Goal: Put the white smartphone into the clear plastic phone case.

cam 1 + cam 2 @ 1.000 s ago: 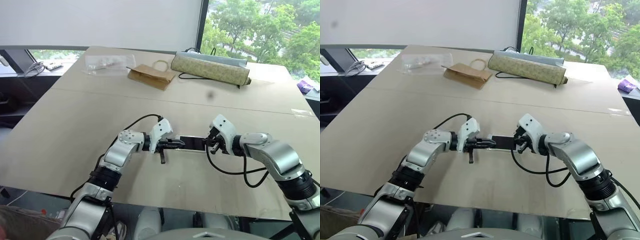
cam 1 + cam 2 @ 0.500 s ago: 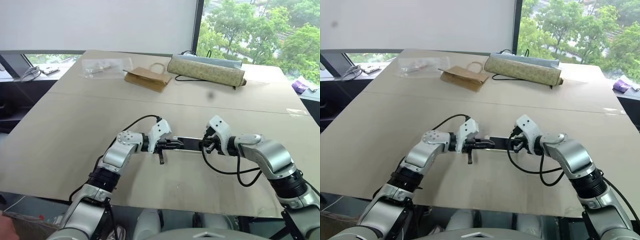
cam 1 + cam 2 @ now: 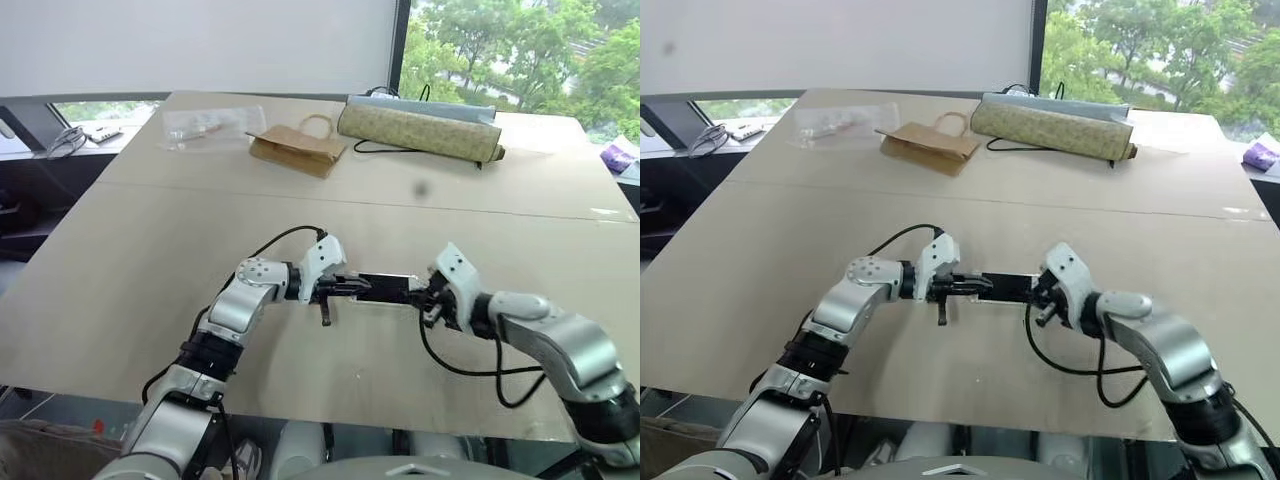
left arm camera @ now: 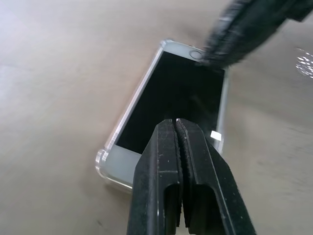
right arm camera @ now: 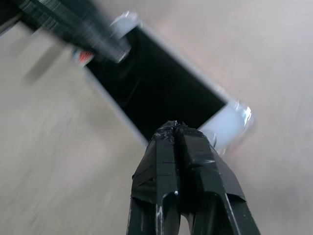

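Phone's sitting in its case, both tools pressed together

White smartphone with black screen lies face-up inside the clear plastic phone case on the tan counter; left tool and right tool hover over opposite ends.

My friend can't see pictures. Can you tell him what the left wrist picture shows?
A white smartphone with a black screen lies on a tan table, sitting in a clear plastic phone case. The left gripper, fingers shut, points at its near end, and the right gripper is over its far end.

text: none legible | labels: none legible | brands: none | numbers: none
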